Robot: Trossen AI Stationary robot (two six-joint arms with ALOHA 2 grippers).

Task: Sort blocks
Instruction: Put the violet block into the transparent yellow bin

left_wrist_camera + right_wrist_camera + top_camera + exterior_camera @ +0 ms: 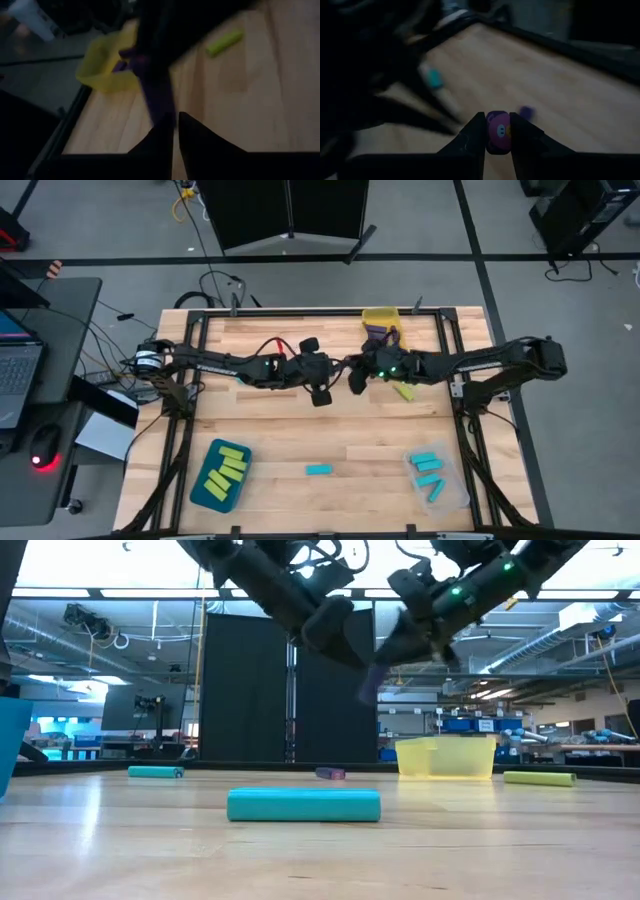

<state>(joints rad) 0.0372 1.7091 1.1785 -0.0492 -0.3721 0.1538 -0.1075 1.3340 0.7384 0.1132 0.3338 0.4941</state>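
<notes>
Find both grippers meeting in the air above mid-table, in front of the yellow bin (380, 315). See right gripper (497, 125) clamped across a purple block (498, 132), viewed end-on from its wrist, long axis pointing straight out past the fingers. From the left wrist, see the same purple block (157, 97) running lengthwise away from left gripper (172, 125), near end outside the narrow slit between fingers that look drawn together on nothing; blurred, so read as probably empty only. Judge the right gripper alone holding: block beside the empty left gripper, long axis along the line between them, one end in the right, the other free. Note yellow bin already holding purple pieces and lying on the right arm's side, just behind its wrist, hence right arm the nearer for the drop. Count as unsorted on the table: one lime block (403, 391) beside the right gripper, one cyan block (318, 470) toward the front edge, another under the left arm, one small purple piece (330, 773) farther back. Expect risk in the release timing: letting go too early drops the block short of the bin.
</notes>
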